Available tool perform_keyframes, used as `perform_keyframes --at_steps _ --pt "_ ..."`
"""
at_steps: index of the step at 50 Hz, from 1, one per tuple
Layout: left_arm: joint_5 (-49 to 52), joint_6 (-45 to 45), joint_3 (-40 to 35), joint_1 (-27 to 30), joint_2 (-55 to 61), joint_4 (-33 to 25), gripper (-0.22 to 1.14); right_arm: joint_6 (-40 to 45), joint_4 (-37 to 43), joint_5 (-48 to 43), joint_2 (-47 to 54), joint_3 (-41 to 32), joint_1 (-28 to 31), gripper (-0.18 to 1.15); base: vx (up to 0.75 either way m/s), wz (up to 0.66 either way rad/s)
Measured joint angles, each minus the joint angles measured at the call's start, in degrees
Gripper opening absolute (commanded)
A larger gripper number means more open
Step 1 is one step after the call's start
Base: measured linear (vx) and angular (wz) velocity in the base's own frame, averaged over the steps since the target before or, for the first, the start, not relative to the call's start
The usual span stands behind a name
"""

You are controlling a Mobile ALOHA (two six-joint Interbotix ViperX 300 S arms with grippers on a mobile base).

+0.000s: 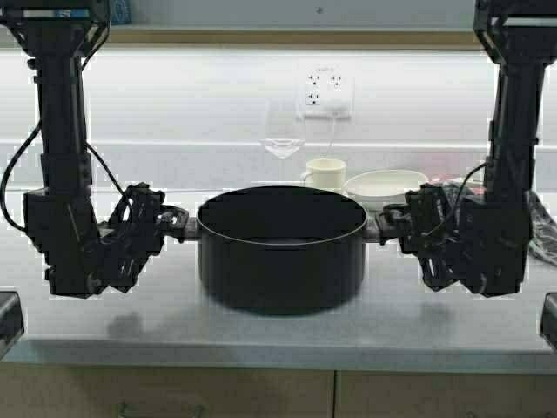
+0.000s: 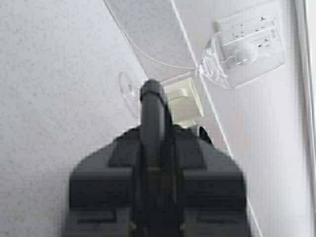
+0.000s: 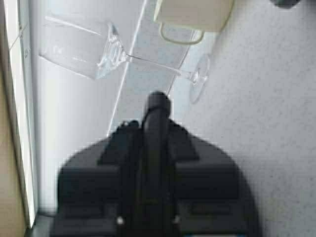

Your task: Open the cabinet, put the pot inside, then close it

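The wide black pot [image 1: 280, 248] is at the middle of the grey countertop [image 1: 278, 340], with a dark shadow under its base. My left gripper [image 1: 178, 224] is closing on the pot's left loop handle. My right gripper [image 1: 383, 225] is closing on the right handle. In the left wrist view my left gripper [image 2: 152, 96] shows as one dark bar with its fingers still closing, and my right gripper [image 3: 158, 101] looks the same in the right wrist view. A tan wooden edge [image 1: 278, 37] runs along the top of the high view. The cabinet's doors are out of view.
Behind the pot stand a wine glass [image 1: 283, 144], a cream mug [image 1: 326, 174] and a shallow white bowl [image 1: 385, 185]. A wall socket [image 1: 325, 91] sits above them. A dark object [image 1: 544, 231] lies at the right. Drawer fronts [image 1: 261, 396] run below the counter's front edge.
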Motion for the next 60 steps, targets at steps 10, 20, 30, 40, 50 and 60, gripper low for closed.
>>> perform_keyframes --at_steps 10,20,30,40,50,60 --pt "1.1 0.0 0.9 0.0 -1.2 0.0 0.03 0.3 -0.3 0.0 -1.1 2.1 0.0 0.08 0.0 0.0" --pt "1.8 2.5 6.9 -0.2 -5.3 0.6 0.02 0.3 -2.7 0.2 -4.6 8.4 -0.4 0.07 0.01 -0.01" --pt "1.8 3.9 13.3 -0.2 -13.9 1.5 0.02 0.3 -3.4 0.1 -11.9 14.1 -0.4 0.07 0.0 0.0" --pt "1.8 4.6 19.2 -0.4 -22.5 1.6 0.02 0.4 -3.2 0.0 -18.7 18.2 1.0 0.07 0.0 0.0" --pt "2.4 4.7 24.3 -3.6 -31.7 -0.7 0.02 0.3 -0.8 1.8 -27.6 24.3 3.1 0.07 0.0 0.0" --pt "7.6 7.1 26.5 -8.7 -39.7 -6.9 0.02 0.4 0.2 5.4 -37.0 29.0 3.4 0.07 -0.01 0.0"
